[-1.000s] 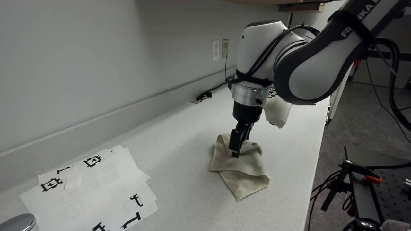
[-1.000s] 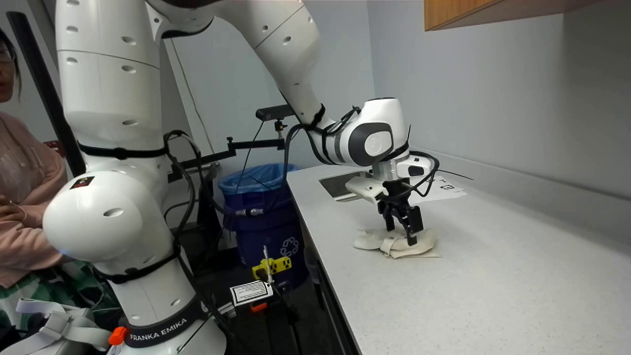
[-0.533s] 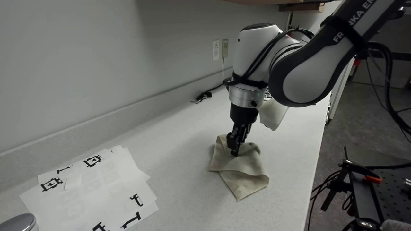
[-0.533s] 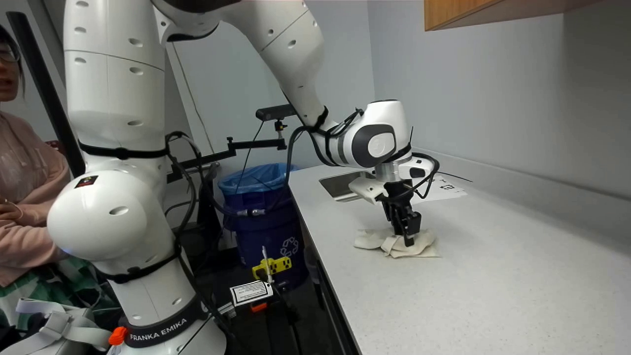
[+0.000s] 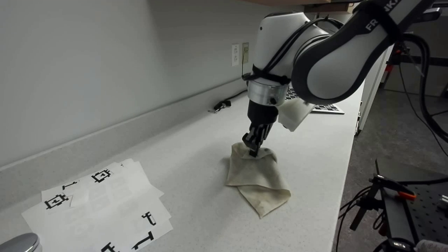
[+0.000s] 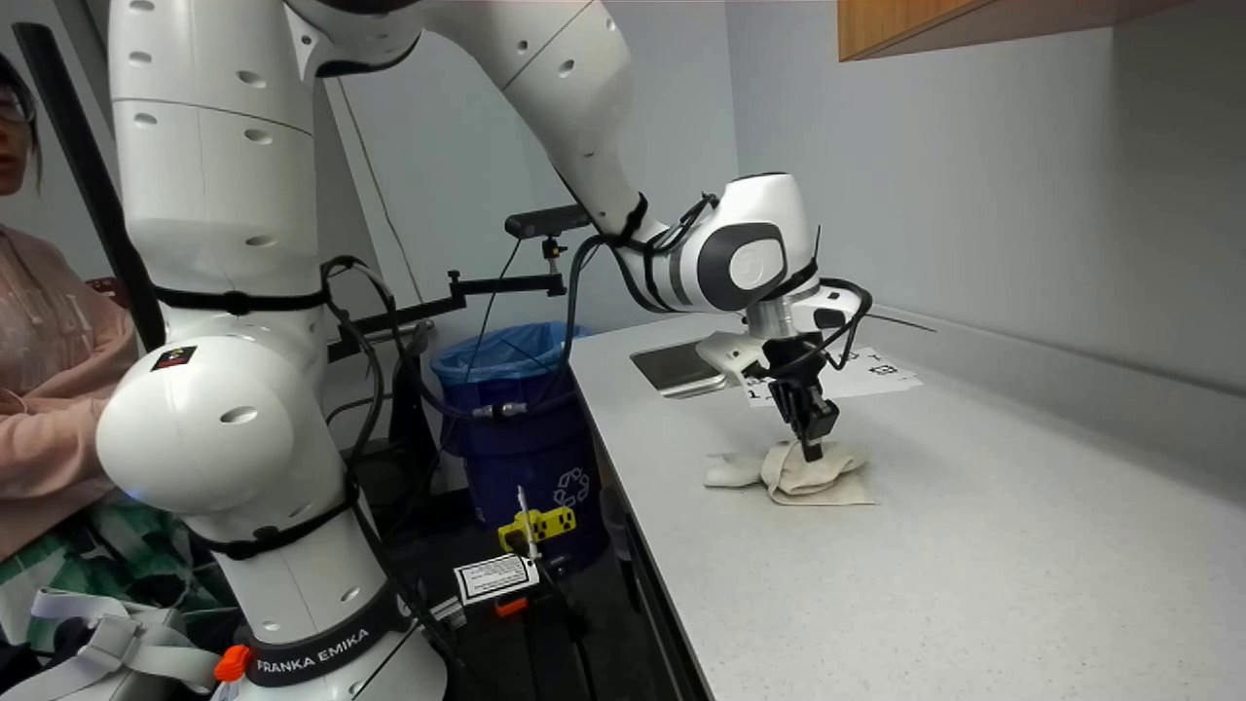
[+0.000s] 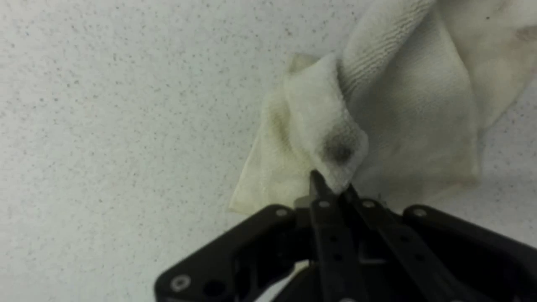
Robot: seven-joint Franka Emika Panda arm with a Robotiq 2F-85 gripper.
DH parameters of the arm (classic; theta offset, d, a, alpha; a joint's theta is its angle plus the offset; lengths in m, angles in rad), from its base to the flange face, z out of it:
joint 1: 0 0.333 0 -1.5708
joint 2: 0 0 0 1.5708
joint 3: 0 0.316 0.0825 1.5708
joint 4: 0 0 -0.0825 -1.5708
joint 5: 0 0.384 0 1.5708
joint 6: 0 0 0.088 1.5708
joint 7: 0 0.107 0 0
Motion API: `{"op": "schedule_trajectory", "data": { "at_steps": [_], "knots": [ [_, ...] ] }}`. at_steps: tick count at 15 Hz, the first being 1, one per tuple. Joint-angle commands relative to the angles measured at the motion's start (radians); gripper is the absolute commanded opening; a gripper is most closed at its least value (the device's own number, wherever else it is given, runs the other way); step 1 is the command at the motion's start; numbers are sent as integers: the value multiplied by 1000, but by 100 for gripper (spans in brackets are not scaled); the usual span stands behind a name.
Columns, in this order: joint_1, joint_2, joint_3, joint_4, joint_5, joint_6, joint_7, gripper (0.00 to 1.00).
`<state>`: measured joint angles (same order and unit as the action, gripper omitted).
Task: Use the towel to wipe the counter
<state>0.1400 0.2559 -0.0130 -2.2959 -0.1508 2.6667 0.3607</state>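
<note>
Finding the towel (image 5: 257,176) lying wrinkled and folded over on the counter (image 5: 309,189), nearer the open edge than the edge carrying the low backsplash (image 5: 115,141). Seeing the gripper (image 7: 334,191) pointing down, slightly tilted, over the towel, holding a raised fold (image 7: 321,113) of it clamped tight. Noticing, in the wrist view, a dark stain (image 7: 339,151) showing on that fold, just beside the gripper, with more of the towel spreading out around it. Seeing the arm (image 6: 224,428) arching over the open edge. Farther along the counter, noting white sheets (image 5: 115,206) marked in black, overlapping one another, lying apart from the towel and stretching toward the backsplash. Picking out a small black item (image 5: 223,104) resting by the backsplash and a black-and-white patterned board (image 5: 327,109) lying near the open edge, partly hiding behind the arm. In an exterior view, making out a blue bin (image 6: 516,448) standing beyond the open edge and, past the arm, a person (image 6: 54,419) in pink, only partly showing.
</note>
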Motion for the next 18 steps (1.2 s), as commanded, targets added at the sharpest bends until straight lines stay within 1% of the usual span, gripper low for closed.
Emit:
{"op": "schedule_trajectory", "data": {
  "at_steps": [1,5,7,9,11,14,18],
  "knots": [
    [10,-80,-4,25,-10,-70,2,2],
    [2,-138,2,89,-62,-131,-9,2],
    [2,-150,4,128,-125,-144,9,2],
    [7,-148,10,173,-213,-163,27,2],
    [8,-135,24,202,-252,-155,14,2],
    [17,-104,53,224,-246,-132,2,2],
    [31,-67,109,214,-129,-108,-50,2]
  ]
}}
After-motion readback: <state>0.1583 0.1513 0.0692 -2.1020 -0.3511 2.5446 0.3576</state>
